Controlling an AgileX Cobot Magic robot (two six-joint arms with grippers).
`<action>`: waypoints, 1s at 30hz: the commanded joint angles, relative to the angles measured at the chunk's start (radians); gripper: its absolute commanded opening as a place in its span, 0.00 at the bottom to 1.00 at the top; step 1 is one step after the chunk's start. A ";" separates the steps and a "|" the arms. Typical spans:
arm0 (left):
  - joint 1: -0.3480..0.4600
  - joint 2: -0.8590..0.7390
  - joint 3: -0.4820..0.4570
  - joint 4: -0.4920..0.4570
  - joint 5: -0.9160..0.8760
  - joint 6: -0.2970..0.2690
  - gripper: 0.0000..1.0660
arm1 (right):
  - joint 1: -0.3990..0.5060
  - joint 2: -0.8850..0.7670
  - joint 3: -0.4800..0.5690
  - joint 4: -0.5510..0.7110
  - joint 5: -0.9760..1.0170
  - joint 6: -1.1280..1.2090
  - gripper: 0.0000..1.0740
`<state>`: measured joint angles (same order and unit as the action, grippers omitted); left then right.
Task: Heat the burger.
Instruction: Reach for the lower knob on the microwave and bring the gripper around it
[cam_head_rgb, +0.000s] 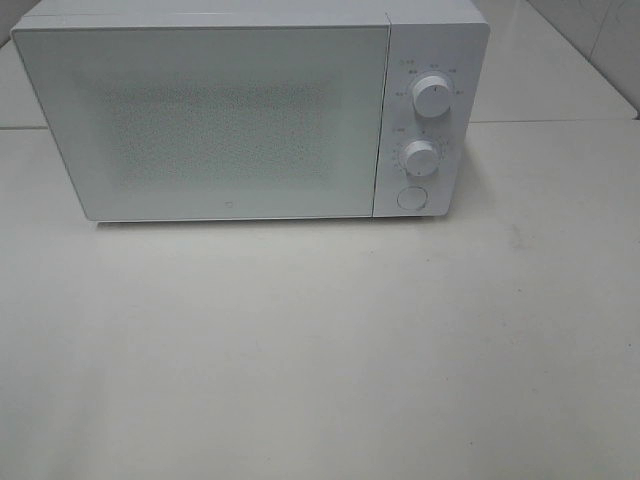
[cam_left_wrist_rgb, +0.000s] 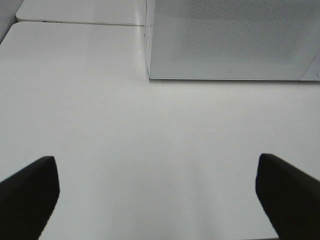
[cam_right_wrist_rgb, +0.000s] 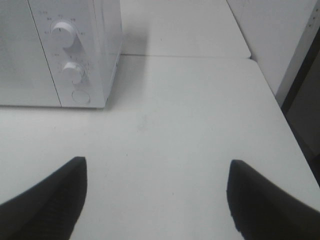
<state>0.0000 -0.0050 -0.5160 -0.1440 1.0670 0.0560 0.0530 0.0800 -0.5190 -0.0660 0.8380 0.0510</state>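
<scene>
we see no burger anywhere: not on the plain white tabletop (cam_head_rgb: 320, 350) and not in either hand. if it is here at all, it sits behind the speckled, frosted door (cam_head_rgb: 200, 120) of the white box-shaped microwave (cam_head_rgb: 250, 12), and that pane is too cloudy for us to tell.

the left gripper (cam_left_wrist_rgb: 155, 170) hangs well above the tabletop with its black fingers spread as wide as they go and only bare surface between them. the near corner of the microwave stands well ahead of its fingertips. the right gripper (cam_right_wrist_rgb: 157, 170) is also spread and empty. the control panel lies ahead of it, off toward the other arm's side.

the door is shut and both hands are free, so we judge that we are at the controls step, or at the very start if the burger is not yet inside. the next move falls to the right gripper. it must travel forward to the panel, where the upper round white dial (cam_head_rgb: 432, 97) sits above the lower round white dial (cam_head_rgb: 421, 157), with the round white push button (cam_head_rgb: 411, 197) just beneath. turning a dial calls for narrowing the jaws squarely around the small knob. opening the door calls for a straight fingertip press on the push button.
</scene>
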 joint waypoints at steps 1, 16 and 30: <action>0.002 -0.019 0.000 0.001 0.003 0.001 0.94 | 0.000 0.033 0.023 0.002 -0.108 -0.006 0.70; 0.002 -0.019 0.000 0.001 0.003 0.001 0.94 | 0.000 0.287 0.138 0.003 -0.470 -0.004 0.70; 0.002 -0.019 0.000 0.001 0.003 0.001 0.94 | 0.000 0.599 0.153 0.003 -0.868 -0.004 0.70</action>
<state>0.0000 -0.0050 -0.5150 -0.1440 1.0670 0.0560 0.0540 0.6700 -0.3680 -0.0620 0.0000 0.0510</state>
